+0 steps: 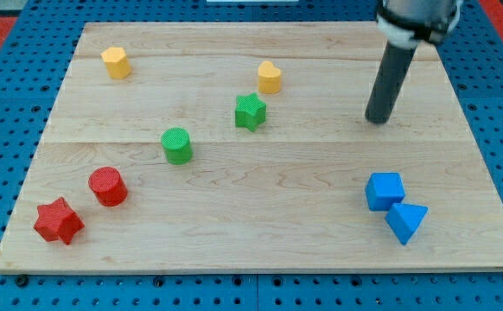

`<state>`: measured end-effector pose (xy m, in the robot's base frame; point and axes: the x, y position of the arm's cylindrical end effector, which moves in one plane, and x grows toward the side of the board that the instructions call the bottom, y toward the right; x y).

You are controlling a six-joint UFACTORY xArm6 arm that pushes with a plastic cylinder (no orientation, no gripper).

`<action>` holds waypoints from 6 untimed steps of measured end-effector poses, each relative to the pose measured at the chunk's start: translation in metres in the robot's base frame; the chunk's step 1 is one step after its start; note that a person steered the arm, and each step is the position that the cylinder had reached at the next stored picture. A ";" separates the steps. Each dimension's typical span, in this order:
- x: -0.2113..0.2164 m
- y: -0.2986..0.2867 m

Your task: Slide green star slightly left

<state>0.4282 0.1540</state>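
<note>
The green star point(250, 111) sits a little above the middle of the wooden board point(260, 233). A yellow heart point(270, 78) lies just above and to its right. A green cylinder point(177, 145) lies below and to its left. My tip point(376, 120) rests on the board well to the view's right of the green star, roughly level with it and not touching any block.
A yellow hexagonal block point(116, 62) sits at the top left. A red cylinder point(108, 186) and a red star point(59, 221) lie at the bottom left. A blue cube point(385, 190) and a blue triangle point(406, 222) touch at the bottom right.
</note>
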 end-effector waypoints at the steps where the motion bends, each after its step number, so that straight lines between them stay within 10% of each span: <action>1: -0.010 -0.053; 6: -0.004 -0.134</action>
